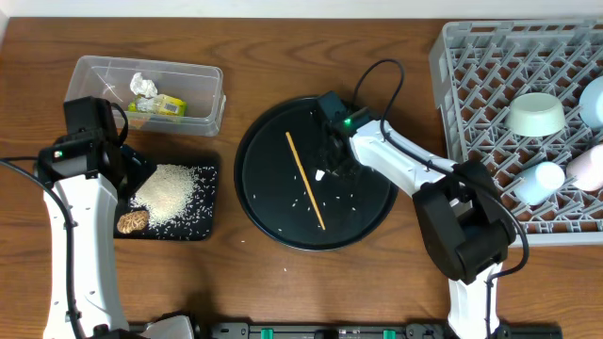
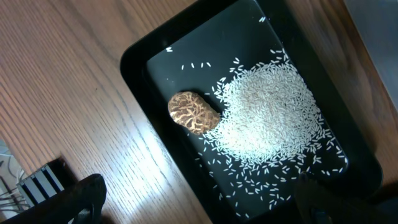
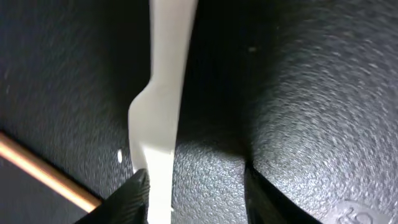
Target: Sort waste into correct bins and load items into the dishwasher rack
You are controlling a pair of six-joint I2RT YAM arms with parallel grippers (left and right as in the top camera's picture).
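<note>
My right gripper (image 1: pixel 332 155) (image 3: pixel 196 186) is open, low over the large round black tray (image 1: pixel 259 193). The white plastic knife (image 3: pixel 163 93) lies between its fingers, against the left finger. The wooden chopstick (image 1: pixel 304 179) (image 3: pixel 43 177) lies beside it among scattered rice grains. My left gripper (image 1: pixel 130 174) (image 2: pixel 199 193) is open and empty over the shallow black tray (image 1: pixel 203 228) (image 2: pixel 134 62), which holds a rice pile (image 1: pixel 170 188) (image 2: pixel 273 118) and the brown lump (image 1: pixel 133 220) (image 2: pixel 193 113). The clear tub (image 1: pixel 94 71) holds the tissue (image 1: pixel 143 85) and the wrapper (image 1: pixel 165 105).
The grey rack (image 1: pixel 471 85) at the right holds the mint-white bowl (image 1: pixel 537 113), a blue cup (image 1: pixel 539 182), a pink-white cup (image 1: pixel 589 168) and a light-blue bowl (image 1: pixel 594 99) at the frame edge. A few rice grains lie on the wooden table.
</note>
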